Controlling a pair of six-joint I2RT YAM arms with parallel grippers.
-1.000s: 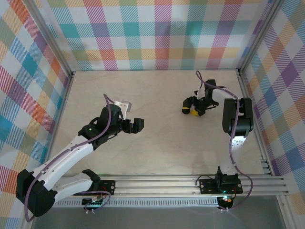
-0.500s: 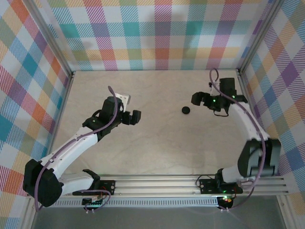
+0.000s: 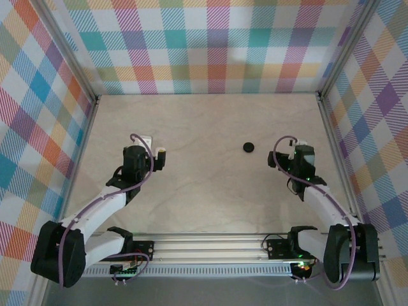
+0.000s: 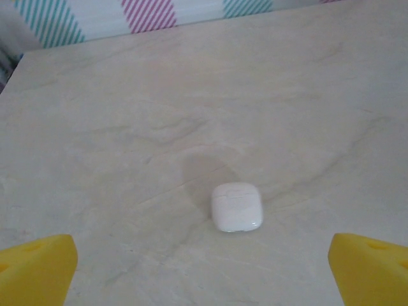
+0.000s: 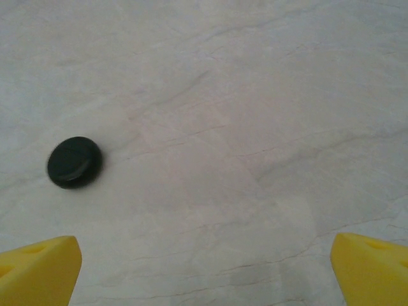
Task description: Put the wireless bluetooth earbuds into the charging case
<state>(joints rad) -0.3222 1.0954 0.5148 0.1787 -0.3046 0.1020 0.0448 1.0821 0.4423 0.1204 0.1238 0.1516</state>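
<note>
Left gripper point(image 4: 204, 271): yellow fingertips spread wide, nothing between them. The white case point(image 4: 236, 207) lies lid-down-shut on the table just ahead, centred in the gap.

Right gripper point(image 5: 204, 271): likewise spread and empty. The black case point(image 5: 74, 162), round and closed, sits ahead and off to its left.

No earbuds loose on the surface; whether they sit inside the shut cases cannot be told.

Judgement: with both cases closed, either the job is finished or a lid must come open first. If a lid is next, pin the case with one arm and lift with the other; both cases are small, smooth and likely to skid.

Table point(image 3: 204, 191): pale, faintly veined, matte, flat. Walls point(image 3: 217, 44): bright plaid on three sides. A metal rail point(image 3: 217, 245) carries the arm bases at the near edge.
</note>
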